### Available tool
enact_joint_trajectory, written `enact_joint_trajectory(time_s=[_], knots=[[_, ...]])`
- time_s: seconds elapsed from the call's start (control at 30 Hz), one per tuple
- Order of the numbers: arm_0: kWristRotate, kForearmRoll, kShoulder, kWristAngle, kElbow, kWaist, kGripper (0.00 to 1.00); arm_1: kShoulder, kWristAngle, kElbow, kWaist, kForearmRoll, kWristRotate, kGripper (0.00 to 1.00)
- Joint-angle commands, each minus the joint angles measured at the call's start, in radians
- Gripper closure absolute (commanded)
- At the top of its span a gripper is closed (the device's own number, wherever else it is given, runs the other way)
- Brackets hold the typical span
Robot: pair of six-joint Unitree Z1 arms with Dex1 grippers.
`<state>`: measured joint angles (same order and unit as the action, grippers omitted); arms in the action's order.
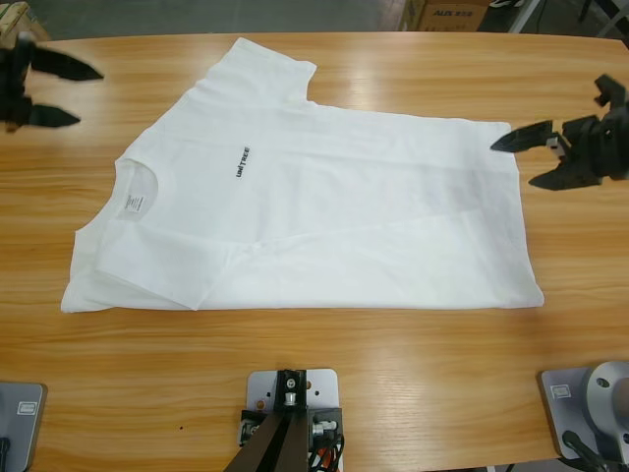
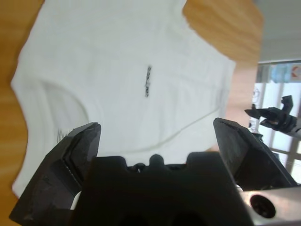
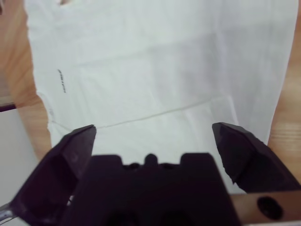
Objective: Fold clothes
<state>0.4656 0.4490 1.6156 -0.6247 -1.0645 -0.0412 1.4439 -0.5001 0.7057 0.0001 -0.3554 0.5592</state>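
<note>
The shirt (image 1: pixel 324 211) lies flat on the table (image 1: pixel 393 374). The left gripper (image 1: pixel 74 90), beyond its collar, and the right gripper (image 1: pixel 521 160), at its hem, gape wide, empty.

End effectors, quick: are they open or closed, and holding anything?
Left end effector: open, holding nothing.
Right end effector: open, holding nothing, beside the T-shirt hem.

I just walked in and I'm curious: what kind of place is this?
Probably a robotics lab or workshop: two robot grippers, left and right, flank a white T-shirt on a wooden table, with cardboard boxes behind.
</note>
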Motion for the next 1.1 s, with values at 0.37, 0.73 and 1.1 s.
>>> enact_joint_trajectory(time_s=[0.37, 0.73, 1.1], knots=[[-0.283, 0.363, 0.595, -0.08, -0.645, 0.084, 0.087, 0.023, -0.081, 0.032, -0.055, 0.01, -0.097, 0.004], [-0.362, 0.712, 0.936, -0.128, -1.17, 0.046, 0.091, 0.036, -0.124, 0.035, -0.08, 0.016, -0.132, 0.004], [-0.396, 0.883, 1.025, -0.081, -1.411, 0.024, 0.22, 0.039, -0.136, 0.034, -0.081, 0.023, -0.141, 0.004]])
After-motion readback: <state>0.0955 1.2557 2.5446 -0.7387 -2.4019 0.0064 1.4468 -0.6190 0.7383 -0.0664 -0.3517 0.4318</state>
